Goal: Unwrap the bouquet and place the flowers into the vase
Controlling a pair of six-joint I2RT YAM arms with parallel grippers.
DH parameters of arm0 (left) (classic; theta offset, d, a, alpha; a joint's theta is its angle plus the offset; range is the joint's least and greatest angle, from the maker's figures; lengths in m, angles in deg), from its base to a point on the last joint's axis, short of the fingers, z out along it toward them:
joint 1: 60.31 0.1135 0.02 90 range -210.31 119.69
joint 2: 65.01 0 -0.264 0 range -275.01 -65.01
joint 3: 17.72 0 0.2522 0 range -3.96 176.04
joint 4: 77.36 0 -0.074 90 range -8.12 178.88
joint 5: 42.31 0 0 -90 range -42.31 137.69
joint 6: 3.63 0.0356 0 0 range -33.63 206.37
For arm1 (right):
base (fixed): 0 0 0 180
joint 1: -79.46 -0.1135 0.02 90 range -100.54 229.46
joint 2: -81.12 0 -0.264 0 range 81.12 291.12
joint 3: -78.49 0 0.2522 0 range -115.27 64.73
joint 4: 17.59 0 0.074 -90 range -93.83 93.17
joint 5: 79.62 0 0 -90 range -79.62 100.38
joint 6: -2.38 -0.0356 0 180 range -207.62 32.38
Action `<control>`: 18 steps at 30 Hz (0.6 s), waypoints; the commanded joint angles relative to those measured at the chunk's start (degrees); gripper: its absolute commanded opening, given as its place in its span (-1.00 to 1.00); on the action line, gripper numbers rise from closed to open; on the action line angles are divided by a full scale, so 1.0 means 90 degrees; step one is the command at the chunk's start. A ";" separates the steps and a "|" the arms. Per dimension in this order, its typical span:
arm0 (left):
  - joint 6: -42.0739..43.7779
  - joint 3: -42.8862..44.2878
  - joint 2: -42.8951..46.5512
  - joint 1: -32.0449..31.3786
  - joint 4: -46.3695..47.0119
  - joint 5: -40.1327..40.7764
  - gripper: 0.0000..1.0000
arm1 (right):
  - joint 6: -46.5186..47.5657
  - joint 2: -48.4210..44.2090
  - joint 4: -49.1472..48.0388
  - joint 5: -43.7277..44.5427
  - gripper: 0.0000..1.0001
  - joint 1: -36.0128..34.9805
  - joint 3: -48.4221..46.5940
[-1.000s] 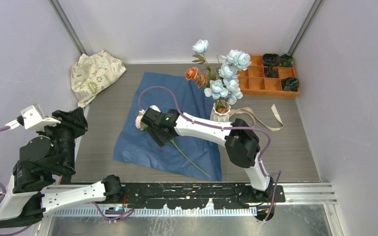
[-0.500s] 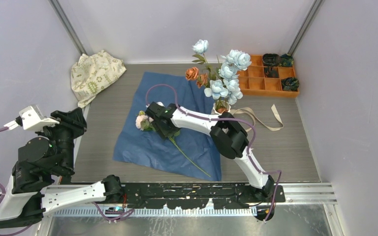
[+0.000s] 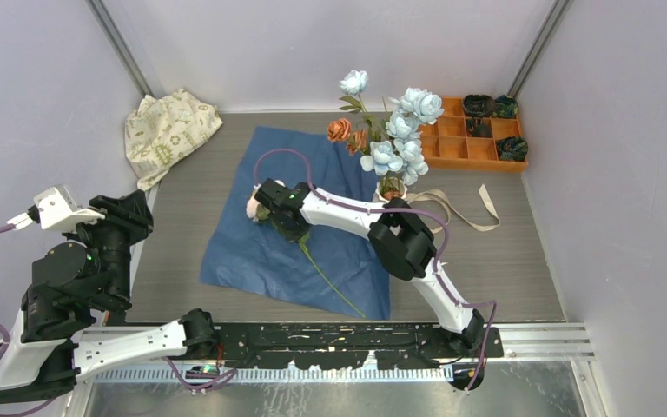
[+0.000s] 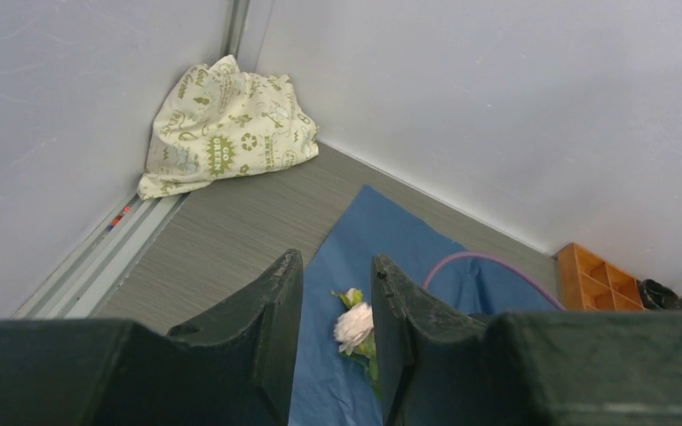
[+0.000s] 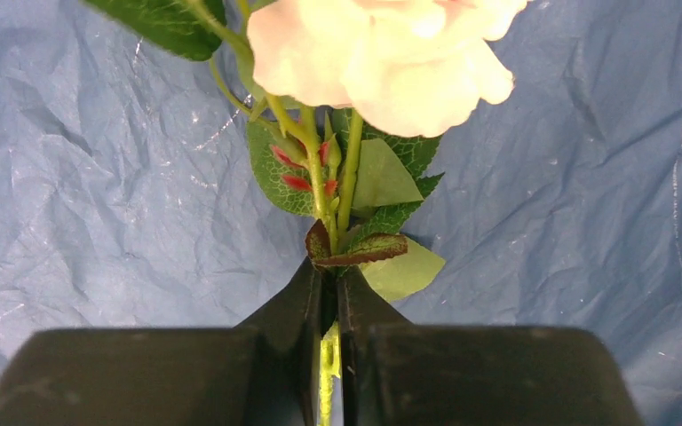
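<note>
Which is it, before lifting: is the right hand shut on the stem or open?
Shut: the right hand pinches the flower stem below its leaves.

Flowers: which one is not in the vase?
The pink-white flower, lying on the blue paper with its stem pinched in the right gripper; the pale blue and rust-orange flowers stand in the vase.

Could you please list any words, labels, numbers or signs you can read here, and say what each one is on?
Recycling-arrows sign: printed in green on the cream cloth.
Green lettering beside it on the cloth: too blurred to read.
No other text shows in any view.
</note>
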 commanded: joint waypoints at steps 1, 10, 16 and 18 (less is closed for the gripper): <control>-0.0153 0.0047 -0.0028 -0.0007 0.0138 0.0062 -0.29 | -0.0040 -0.0220 -0.0131 -0.0058 -0.88 -0.0016 -0.0135; -0.0181 0.0047 -0.0099 0.0002 0.0138 0.0038 -0.29 | -0.0055 -0.1421 -0.0039 0.0087 -0.98 -0.0090 -0.0018; -0.0180 0.0086 -0.0145 -0.0002 0.0146 0.0028 -0.29 | 0.0019 -0.2441 -0.0004 0.0128 -0.98 -0.0192 -0.0110; -0.0178 0.0096 -0.0146 -0.0002 0.0148 0.0036 -0.29 | 0.0085 -0.2816 -0.0002 0.0117 -0.99 -0.0234 -0.0143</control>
